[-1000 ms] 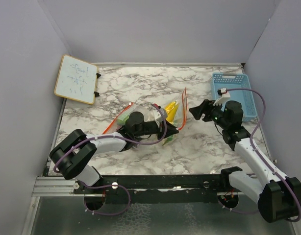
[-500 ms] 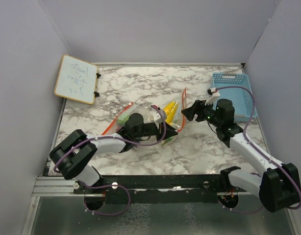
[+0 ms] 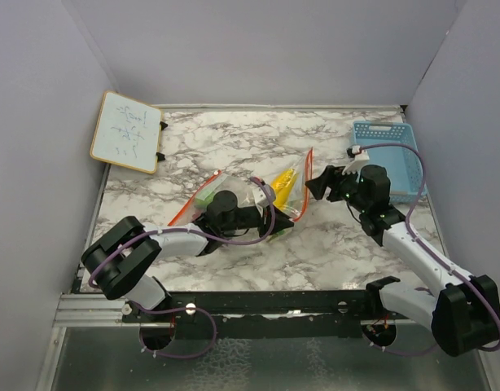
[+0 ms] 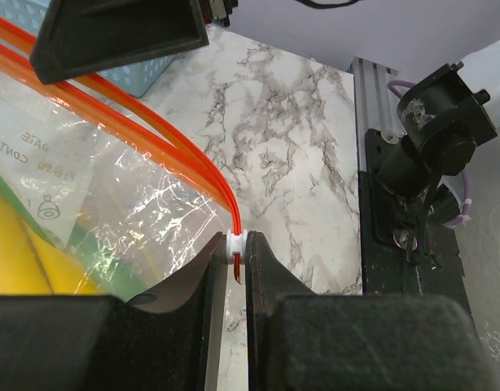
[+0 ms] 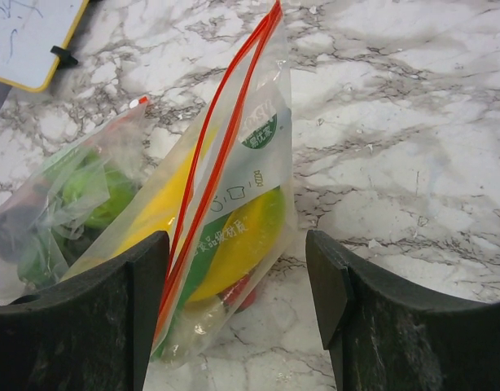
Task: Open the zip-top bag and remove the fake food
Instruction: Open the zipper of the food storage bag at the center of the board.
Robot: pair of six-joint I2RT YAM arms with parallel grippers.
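Left gripper (image 4: 235, 259) pinched tight on the slider (image 4: 236, 246) of the zip-top bag (image 5: 234, 163). Fake food (image 5: 238, 232) inside bag. Right gripper (image 3: 318, 182) spread wide, facing bag's zip edge, holding nothing. It was further right a second ago.

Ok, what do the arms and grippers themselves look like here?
The left arm and right arm both have white links with black joints, and thin purple cables loop alongside them. The left gripper and right gripper are matte black with blocky fingers.
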